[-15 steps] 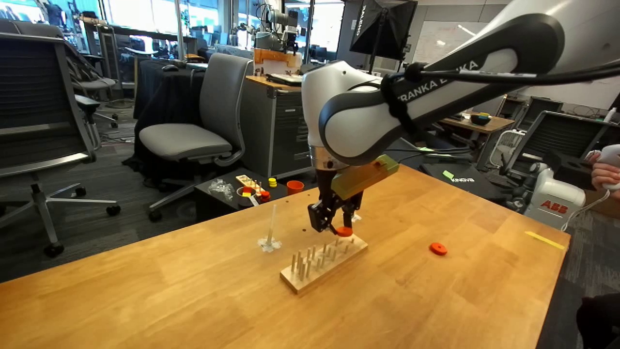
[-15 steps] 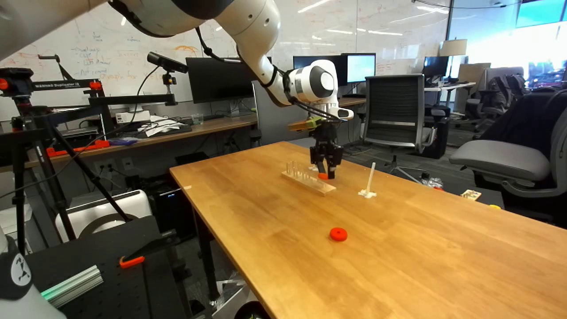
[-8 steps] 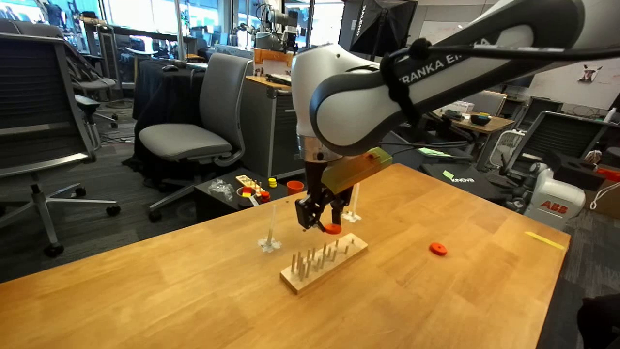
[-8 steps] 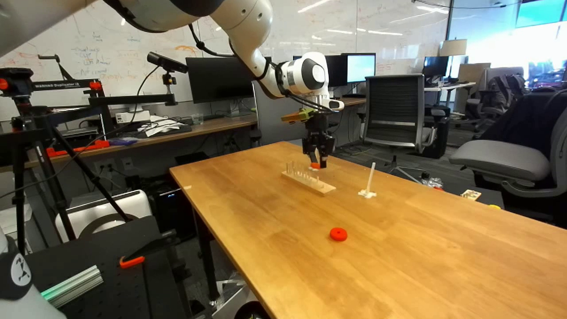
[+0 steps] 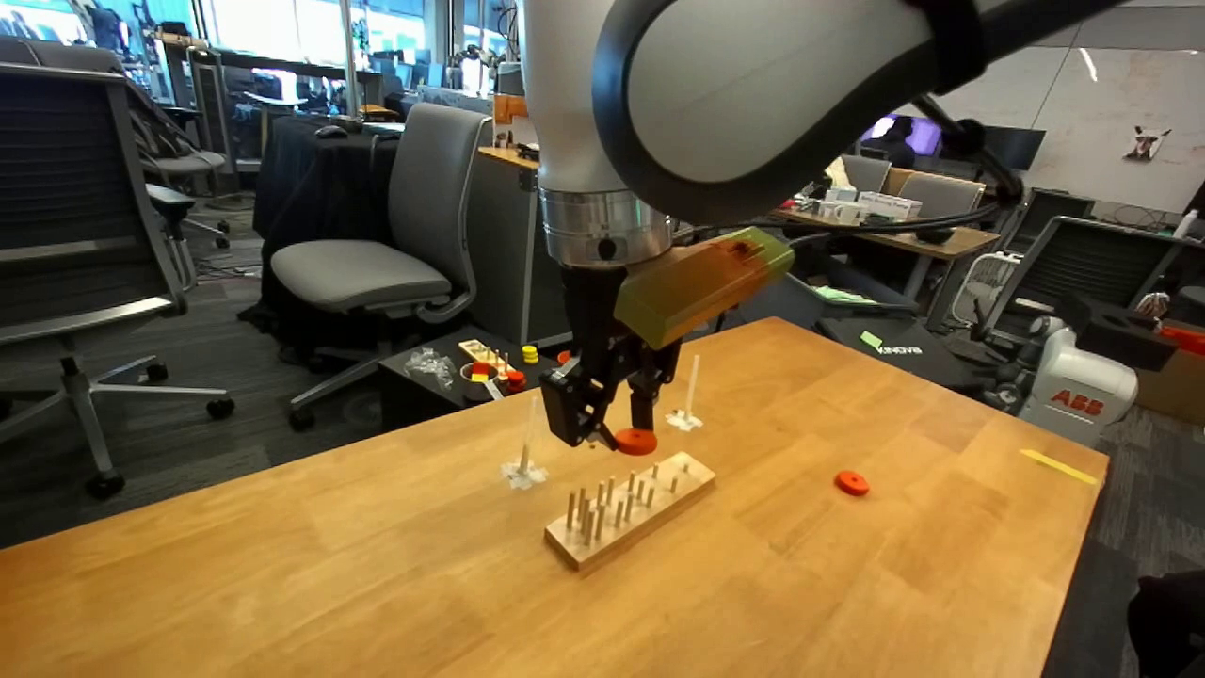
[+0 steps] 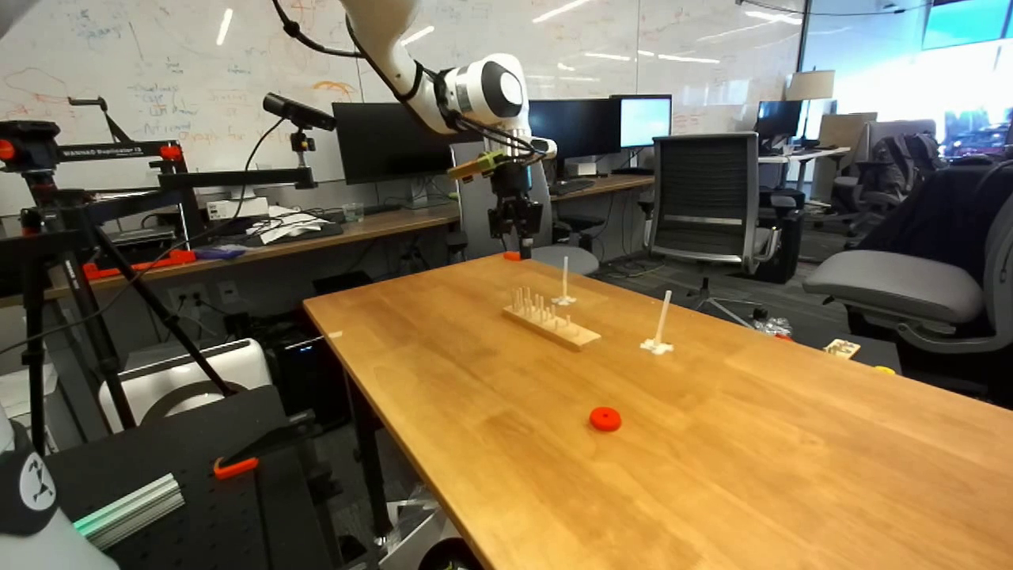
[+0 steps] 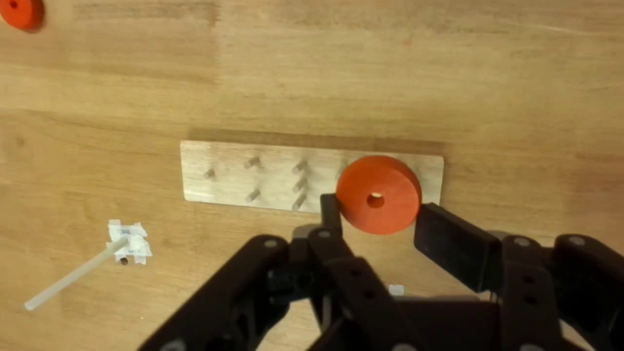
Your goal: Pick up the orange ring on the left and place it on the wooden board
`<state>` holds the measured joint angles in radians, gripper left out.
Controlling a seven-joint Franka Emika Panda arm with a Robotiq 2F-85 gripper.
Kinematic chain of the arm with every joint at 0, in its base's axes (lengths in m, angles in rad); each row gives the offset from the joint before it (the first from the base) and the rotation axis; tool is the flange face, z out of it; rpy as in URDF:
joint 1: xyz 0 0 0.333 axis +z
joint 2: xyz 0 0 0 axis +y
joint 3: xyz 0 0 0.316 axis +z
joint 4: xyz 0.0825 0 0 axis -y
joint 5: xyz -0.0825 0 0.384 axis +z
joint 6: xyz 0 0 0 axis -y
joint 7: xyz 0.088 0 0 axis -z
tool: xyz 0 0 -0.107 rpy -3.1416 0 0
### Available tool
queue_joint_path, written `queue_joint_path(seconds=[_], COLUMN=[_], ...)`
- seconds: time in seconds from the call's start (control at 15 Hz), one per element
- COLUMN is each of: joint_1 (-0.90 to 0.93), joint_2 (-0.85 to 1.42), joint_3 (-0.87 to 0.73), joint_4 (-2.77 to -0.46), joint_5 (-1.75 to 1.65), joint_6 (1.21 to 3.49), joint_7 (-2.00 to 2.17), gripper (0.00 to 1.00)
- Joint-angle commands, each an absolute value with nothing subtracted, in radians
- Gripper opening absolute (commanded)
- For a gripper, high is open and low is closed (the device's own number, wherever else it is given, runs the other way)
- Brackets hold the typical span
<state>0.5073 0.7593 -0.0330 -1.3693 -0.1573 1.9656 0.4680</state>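
Note:
The orange ring [image 7: 379,195] is pinched at its sides between the fingers of my gripper [image 7: 375,205], flat face toward the wrist camera, its centre hole showing. In both exterior views the gripper [image 5: 623,433] points down and the ring [image 5: 636,442] hangs in the air, apart from the table. The wooden board [image 5: 645,518] lies on the table with rows of thin upright pegs. Seen from the wrist, the ring covers part of the board's [image 7: 229,185] right end and hides some pegs there. How high it hangs over the board I cannot tell exactly.
A redder twin ring [image 5: 852,483] lies on the table, in the wrist view's top left corner too. Two lone thin pins, a nearer pin [image 6: 662,321] and a farther pin [image 6: 565,279], stand taped upright beside the board. Yellow tape [image 5: 1059,466] marks a table corner.
The gripper has carried the ring up and leftward in both exterior views, away from the table's surface. A lone pin that the gripper was hiding now shows. Board and twin ring have stayed put.

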Motion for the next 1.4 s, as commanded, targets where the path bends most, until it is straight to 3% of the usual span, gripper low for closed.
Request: queue_joint_path(seconds=[0.0,0.53,1.33], joint_1=[0.497,0.420,0.375], joint_2=[0.601,0.563,0.694], joint_3=[-0.029,-0.027,-0.051], joint_4=[-1.597,-1.765,-1.604], joint_5=[-0.211,-0.260,-0.283], joint_6=[1.975,2.031,2.054], joint_7=[0.525,0.588,0.619], gripper=[0.19,0.19,0.19])
